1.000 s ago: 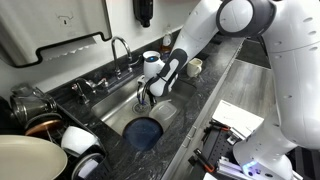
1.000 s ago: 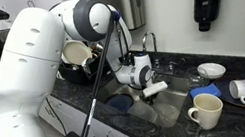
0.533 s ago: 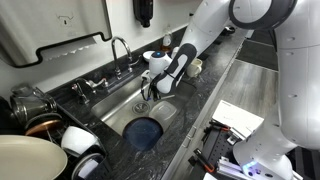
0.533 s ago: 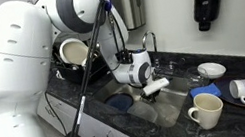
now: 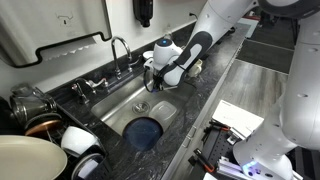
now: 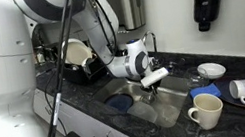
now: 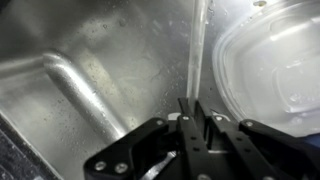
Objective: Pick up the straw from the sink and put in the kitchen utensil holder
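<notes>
Stainless steel fills the left of the wrist view, where the sink [image 7: 70, 60] shows a wet, curved wall and floor. Just right of centre the straw [image 7: 196, 50] runs as a thin, clear plastic tube from the gripper [image 7: 190, 110] out toward the basin floor. The two fingers are closed on its near end, so the straw is held. I cannot tell whether its far tip is free of the floor. Further right a clear plastic container [image 7: 270, 60] lies against the sink's edge. In an exterior view the faucet [image 5: 120, 45] stands at the back rim, a blue bowl [image 5: 143, 132] sits at the near end of the basin, and the arm hangs over the far end. The straw is probably very light, thin-walled and slick with water. A hard pinch would likely flatten it, and a hold at one end lets the long free part swing. That end hold should still suit lowering the free tip into a holder, though I cannot make out the holder itself.
</notes>
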You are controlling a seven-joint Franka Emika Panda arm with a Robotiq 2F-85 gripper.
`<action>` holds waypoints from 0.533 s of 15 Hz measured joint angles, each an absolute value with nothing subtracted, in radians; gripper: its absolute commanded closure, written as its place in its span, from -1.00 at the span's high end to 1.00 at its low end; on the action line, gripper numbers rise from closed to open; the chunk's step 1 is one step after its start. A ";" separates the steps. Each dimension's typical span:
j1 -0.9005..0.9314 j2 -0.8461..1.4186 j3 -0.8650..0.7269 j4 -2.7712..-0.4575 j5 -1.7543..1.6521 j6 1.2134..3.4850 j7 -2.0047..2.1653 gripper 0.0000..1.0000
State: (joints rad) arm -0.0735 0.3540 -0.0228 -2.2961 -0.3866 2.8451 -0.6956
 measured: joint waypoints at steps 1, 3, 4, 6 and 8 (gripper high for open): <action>-0.080 0.317 -0.001 -2.322 -0.366 2.845 -0.703 -0.94; -0.107 0.245 0.070 -2.377 -0.261 2.845 -0.764 -0.94; -0.121 0.211 0.109 -2.402 -0.188 2.843 -0.814 -0.94; -0.139 0.149 0.179 -2.437 -0.023 2.826 -0.937 -0.94; -0.131 0.090 0.221 -2.445 0.126 2.776 -1.064 -0.94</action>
State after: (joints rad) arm -0.1312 0.0905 0.2208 -2.4448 0.1255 2.7756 -1.0645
